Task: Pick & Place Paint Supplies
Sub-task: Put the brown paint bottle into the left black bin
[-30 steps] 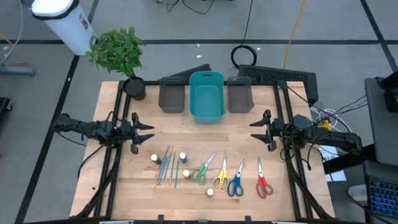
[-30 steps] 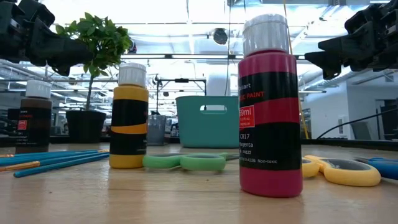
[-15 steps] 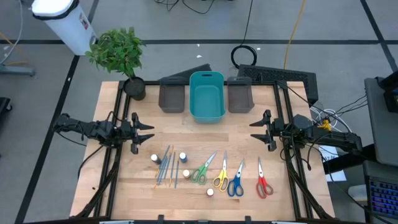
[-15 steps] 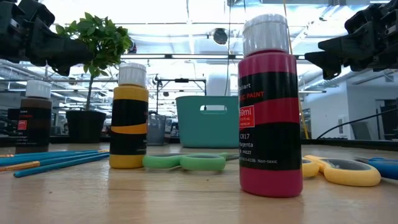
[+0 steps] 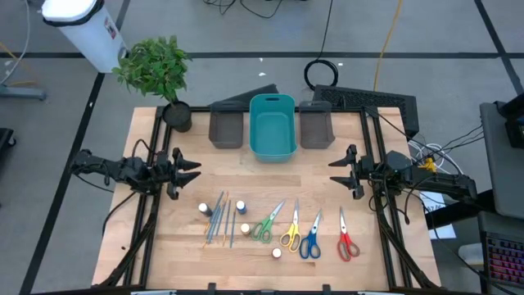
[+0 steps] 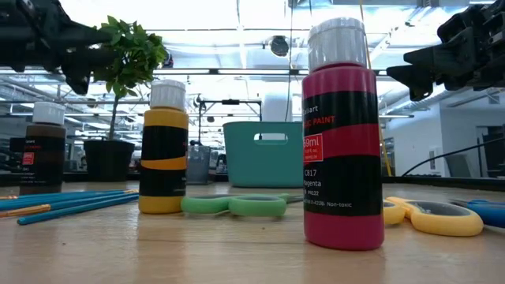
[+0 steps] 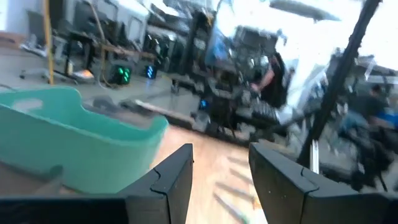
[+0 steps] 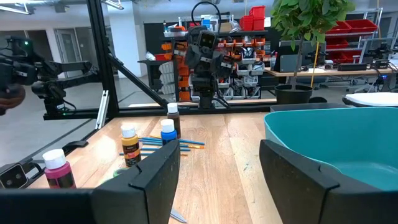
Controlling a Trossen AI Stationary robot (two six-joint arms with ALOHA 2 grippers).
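Your paint bottles, thin brushes and plastic-handled scissors are lying on the wooden table. Both the left gripper and right gripper are hovering open, holding nothing.

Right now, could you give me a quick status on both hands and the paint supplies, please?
Left hand and right hand open, empty, above the table. Paint bottles, brushes, four scissors untouched on the table. Teal bin empty. Nothing in the way.
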